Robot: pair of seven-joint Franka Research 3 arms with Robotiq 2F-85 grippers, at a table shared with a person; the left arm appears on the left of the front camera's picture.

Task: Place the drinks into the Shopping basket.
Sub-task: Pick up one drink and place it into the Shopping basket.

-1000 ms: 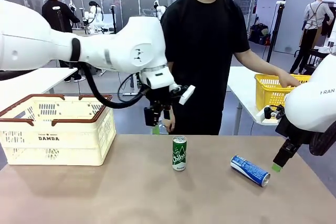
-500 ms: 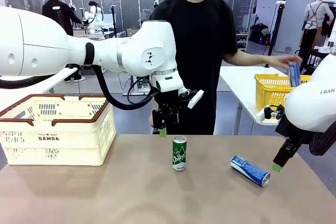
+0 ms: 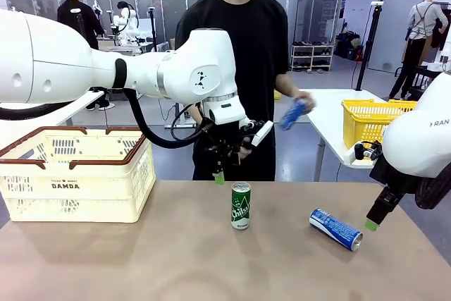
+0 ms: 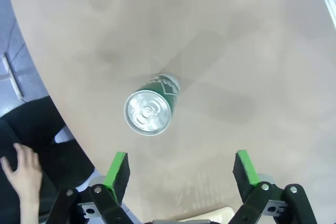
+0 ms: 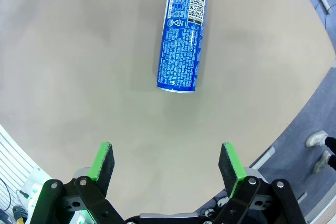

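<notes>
Green can (image 4: 148, 109) stands upright just ahead of the left pincer (image 4: 181, 171), jaws apart, apparently not touching.

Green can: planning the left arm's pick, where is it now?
Front view: the green can stands upright mid-table, just below the left gripper, left of the lying blue can.

Your tan tabletop (image 3: 141, 266) carries a cream slotted plastic basket (image 3: 77, 187) at left, an upright green metal can (image 3: 241, 206) mid-table, and a blue metal can (image 3: 336, 229) on its side.
</notes>
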